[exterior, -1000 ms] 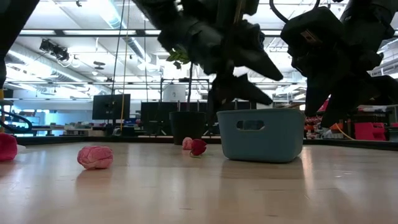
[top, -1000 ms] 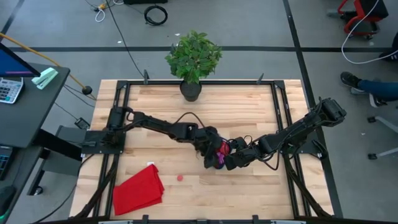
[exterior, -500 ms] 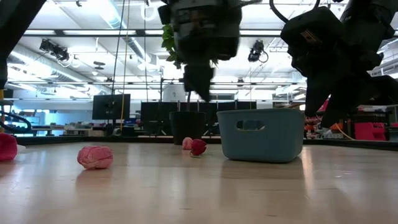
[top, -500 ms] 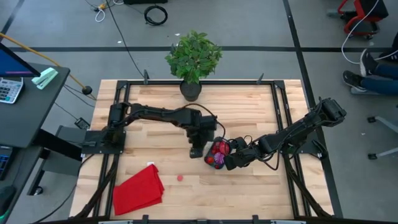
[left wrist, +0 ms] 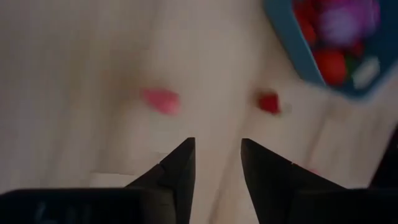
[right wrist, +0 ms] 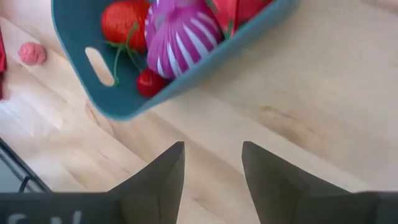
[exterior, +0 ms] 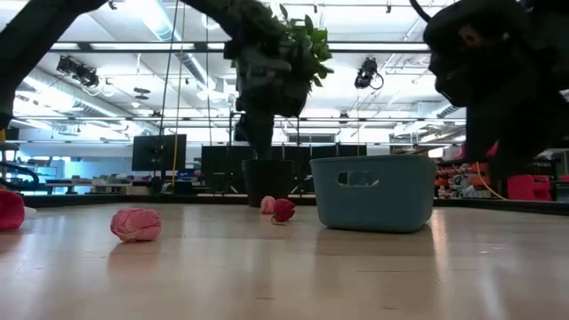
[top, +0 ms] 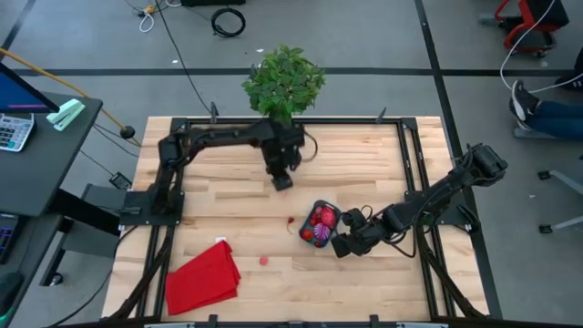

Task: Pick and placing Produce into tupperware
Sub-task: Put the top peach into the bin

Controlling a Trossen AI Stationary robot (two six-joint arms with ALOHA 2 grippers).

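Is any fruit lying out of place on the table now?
Yes. Three fruit pieces lie on the bare wood outside the teal tub: a small red one close beside it, and two pink ones farther off, one of them near the red cloth.

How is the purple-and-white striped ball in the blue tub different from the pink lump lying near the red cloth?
The purple-and-white striped round piece is smooth, clearly striped and sits inside the teal-blue plastic tub among red fruit. The wrinkled pink lump is plain, one colour, and lies alone on the bare wooden table, well apart from the tub. Both are roundish and neither is being held.
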